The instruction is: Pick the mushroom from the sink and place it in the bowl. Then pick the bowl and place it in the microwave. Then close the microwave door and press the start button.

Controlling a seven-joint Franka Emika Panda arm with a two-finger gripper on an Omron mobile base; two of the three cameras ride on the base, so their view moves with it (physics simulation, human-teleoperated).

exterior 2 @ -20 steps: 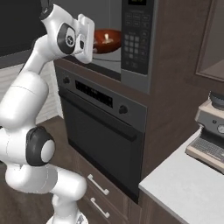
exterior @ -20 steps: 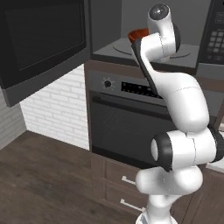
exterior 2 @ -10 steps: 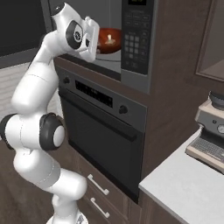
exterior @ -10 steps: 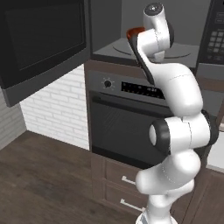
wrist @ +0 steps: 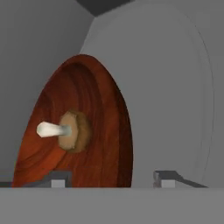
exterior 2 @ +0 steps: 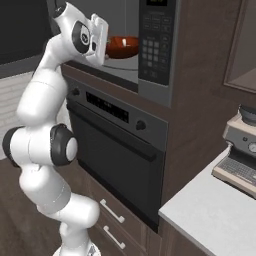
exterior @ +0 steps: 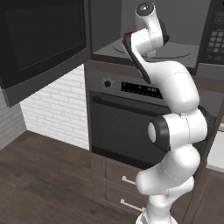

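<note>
Reaching into the microwave (exterior: 175, 48) from the left base view, the arm hides most of the bowl (exterior: 129, 33). Right base view: bowl sits inside the cavity, door unshut. Hand view: claw (wrist: 114, 178) parted around the rim, gripping nothing; mushroom (wrist: 65, 131) in bowl. Door and start button remain.

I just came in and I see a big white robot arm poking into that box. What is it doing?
The white robot arm has reached into the open dark grey microwave. Its gripper is at the near rim of the glossy reddish-brown wooden bowl, jaws spread on either side of it. The bowl is inside the pale grey cavity. A small tan mushroom with a pale stem lies in the bowl. The big dark microwave door stands wide open.
</note>
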